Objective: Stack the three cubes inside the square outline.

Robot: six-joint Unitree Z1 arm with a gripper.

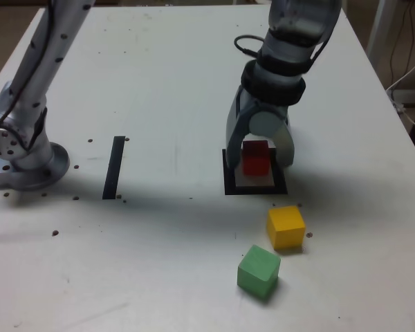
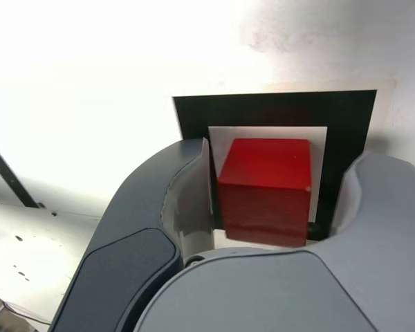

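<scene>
Red cube [image 2: 264, 190] sits between parted jaws — inside square outline [image 2: 273, 111].

Lab bench: arm base [image 1: 24, 162] bolted to white table [image 1: 166, 69].

square outline [image 1: 229, 181]: far edge hidden behind tool [image 1: 261, 149] | arm [image 1: 301, 28]: cropped by top edge

Exterior view: first cube [image 1: 256, 159] inside square outline [image 1: 229, 182], between claw [image 1: 261, 161] jaws. Second cube [image 1: 286, 227] near-right of outline on surface [image 1: 173, 83]; third cube [image 1: 258, 272] nearer, slightly left. Strip [image 1: 114, 167] well left.
</scene>
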